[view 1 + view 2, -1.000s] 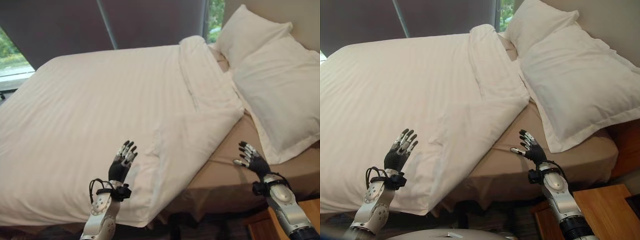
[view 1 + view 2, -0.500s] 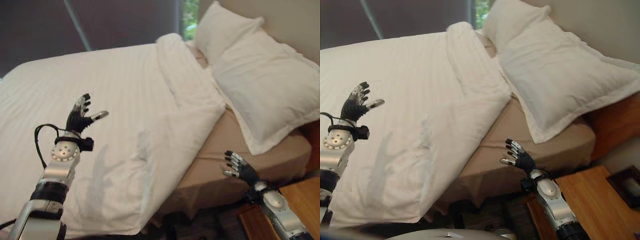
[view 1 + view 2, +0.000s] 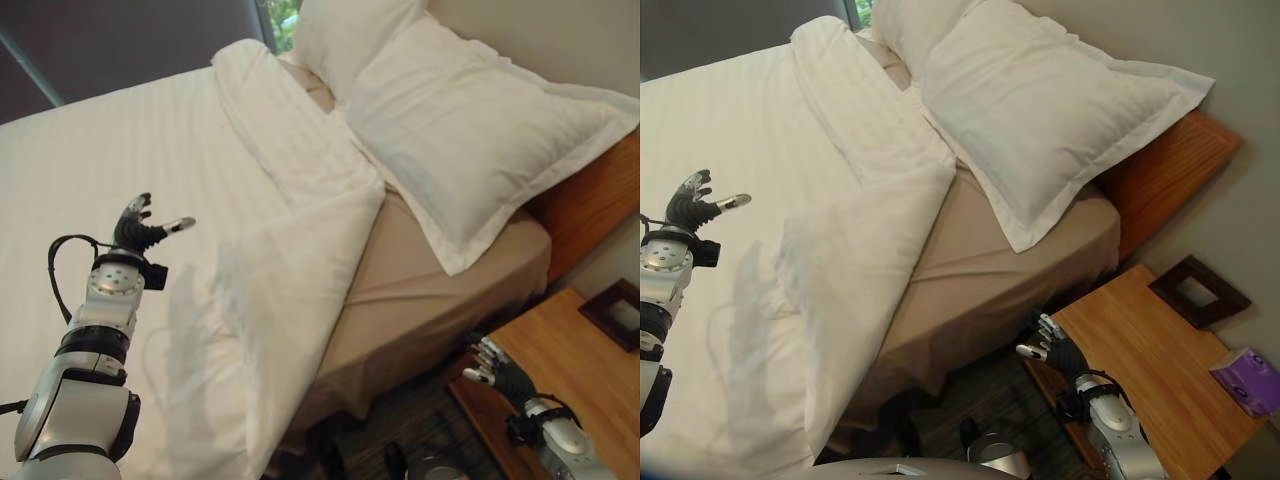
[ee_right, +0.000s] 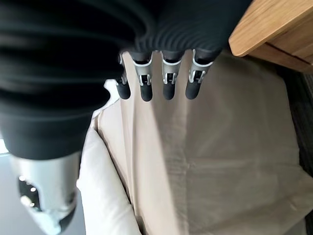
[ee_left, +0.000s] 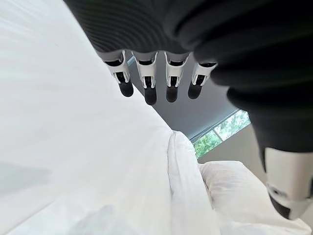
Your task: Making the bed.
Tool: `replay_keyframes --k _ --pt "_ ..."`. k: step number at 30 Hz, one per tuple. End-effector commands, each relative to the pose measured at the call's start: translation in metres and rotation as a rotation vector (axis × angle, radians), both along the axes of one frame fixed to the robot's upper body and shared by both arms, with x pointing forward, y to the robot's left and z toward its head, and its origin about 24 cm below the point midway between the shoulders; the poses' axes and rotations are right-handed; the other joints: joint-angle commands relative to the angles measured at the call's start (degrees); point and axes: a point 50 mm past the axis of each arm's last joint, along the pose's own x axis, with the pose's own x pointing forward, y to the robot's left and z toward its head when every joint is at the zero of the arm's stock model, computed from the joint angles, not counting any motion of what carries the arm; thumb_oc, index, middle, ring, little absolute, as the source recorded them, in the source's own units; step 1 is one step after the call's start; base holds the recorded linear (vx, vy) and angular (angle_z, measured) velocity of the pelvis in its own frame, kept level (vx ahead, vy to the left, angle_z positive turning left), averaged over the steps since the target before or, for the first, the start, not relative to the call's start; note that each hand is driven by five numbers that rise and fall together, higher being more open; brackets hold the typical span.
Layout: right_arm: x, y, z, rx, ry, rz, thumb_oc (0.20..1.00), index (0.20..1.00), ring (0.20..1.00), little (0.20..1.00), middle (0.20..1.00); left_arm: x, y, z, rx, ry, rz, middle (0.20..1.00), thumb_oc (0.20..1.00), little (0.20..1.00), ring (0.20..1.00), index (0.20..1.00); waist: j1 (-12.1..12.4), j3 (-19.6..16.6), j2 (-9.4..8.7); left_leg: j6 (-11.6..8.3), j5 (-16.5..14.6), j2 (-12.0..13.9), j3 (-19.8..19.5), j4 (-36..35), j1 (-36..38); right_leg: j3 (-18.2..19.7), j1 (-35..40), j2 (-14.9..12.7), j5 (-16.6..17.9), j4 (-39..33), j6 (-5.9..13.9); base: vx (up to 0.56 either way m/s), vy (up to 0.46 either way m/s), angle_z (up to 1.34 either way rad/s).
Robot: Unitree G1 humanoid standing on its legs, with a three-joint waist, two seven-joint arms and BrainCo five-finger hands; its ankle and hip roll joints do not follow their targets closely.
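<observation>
A white striped duvet (image 3: pixel 120 180) covers most of the bed, its near top corner folded back (image 3: pixel 290 270) off the tan fitted sheet (image 3: pixel 440 300). Two white pillows (image 3: pixel 470 120) lie at the headboard. My left hand (image 3: pixel 138 232) is raised over the duvet, open, fingers relaxed (image 5: pixel 146 88), touching nothing. My right hand (image 3: pixel 1052 347) hangs low beside the bed's side, by the wooden nightstand (image 3: pixel 1160 370), open and holding nothing (image 4: pixel 156 83).
A wooden headboard (image 3: pixel 1160 170) stands behind the pillows. On the nightstand sit a dark picture frame (image 3: pixel 1198 290) and a purple packet (image 3: pixel 1245 378). A dark curtain and window (image 3: pixel 120 40) lie past the bed's far side. Dark carpet (image 3: pixel 970 420) shows below the mattress.
The camera has swung to the right, bringing the nightstand and headboard into view. My right hand has dropped lower, off the sheet's edge toward the nightstand. The left hand stays raised over the duvet.
</observation>
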Motion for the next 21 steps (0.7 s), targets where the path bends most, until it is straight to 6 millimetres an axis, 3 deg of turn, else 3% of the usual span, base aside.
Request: replay_keyframes --k 1,6,12,21 --pt "0.016 0.015 0.023 0.092 -0.131 0.043 1.0 1.0 1.0 1.0 1.0 0.015 0.005 0.057 0.134 -0.102 0.041 1.0 1.0 1.0 1.0 1.0 1.7 2.4 -2.87 -3.2 -2.1 0.9 2.3 0.4 3.6 0.0 -6.1 -2.4 5.7 -0.9 6.7 -0.12 -0.007 -0.09" --pt "0.024 0.022 0.028 0.117 -0.156 0.064 1.0 1.0 1.0 1.0 1.0 0.024 -0.001 0.068 0.193 -0.1 0.043 1.0 1.0 1.0 1.0 1.0 1.1 4.6 -3.82 -3.4 -1.0 1.3 3.3 0.4 -0.4 1.0 -10.6 -2.1 7.4 -0.9 7.03 -0.07 -0.016 -0.21" --pt "0.032 0.033 0.034 0.142 -0.184 0.097 1.0 1.0 1.0 1.0 1.0 0.04 -0.028 0.052 0.19 -0.057 -0.011 1.0 1.0 1.0 1.0 1.0 0.5 8.1 -4.55 -3.65 -0.5 1.4 4.2 0.4 -2.7 1.8 -13.7 -1.9 8.1 -0.9 7.07 -0.01 -0.007 -0.08" --pt "0.036 0.037 0.035 0.155 -0.197 0.077 1.0 1.0 1.0 1.0 1.0 0.044 -0.043 0.025 0.178 0.035 -0.047 1.0 1.0 1.0 1.0 1.0 -0.1 10.1 -4.09 -3.81 -0.6 1.2 5.2 0.4 -3.7 2.4 -15.1 -2.0 8.4 -0.9 7.38 0.0 0.003 -0.06"
